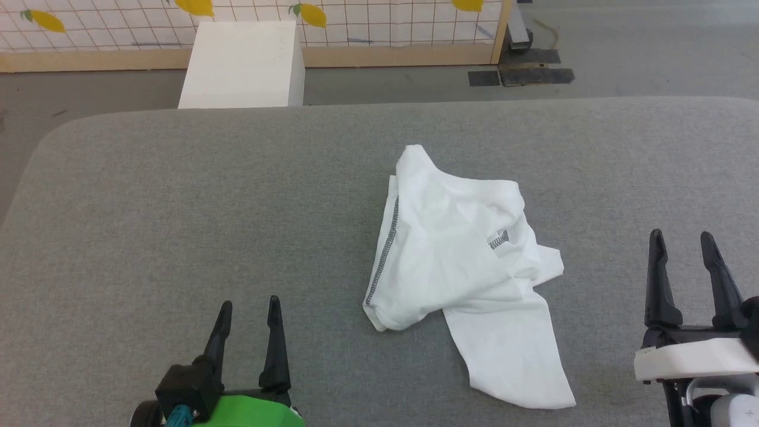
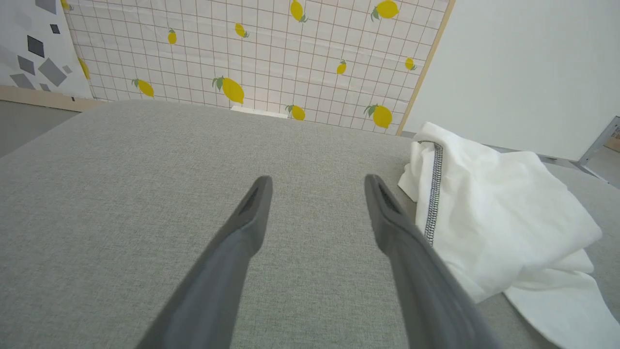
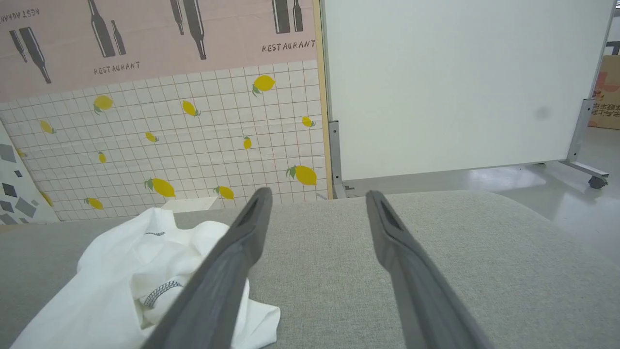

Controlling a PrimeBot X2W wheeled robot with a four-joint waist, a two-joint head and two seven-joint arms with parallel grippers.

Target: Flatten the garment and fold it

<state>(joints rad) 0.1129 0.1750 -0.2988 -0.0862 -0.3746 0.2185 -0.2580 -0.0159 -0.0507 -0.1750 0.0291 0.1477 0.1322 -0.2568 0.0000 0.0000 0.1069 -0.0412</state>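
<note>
The white soft-fabric garment (image 1: 456, 261), with dark grey zigzag stitching on its seams, lies crumpled right of centre on the grey fabric surface (image 1: 178, 207), one flap trailing toward 5 o'clock. The left gripper (image 1: 249, 308) at 7 o'clock and the right gripper (image 1: 682, 237) at 4 o'clock both gape wide, empty.

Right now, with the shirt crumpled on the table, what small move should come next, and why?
Probably ease the left hand toward the near-left corner of the garment, by the zigzag seam, ready to pinch it. The garment lies bunched and folded over itself, and both the left hand and the right hand stand open, touching nothing.
</note>
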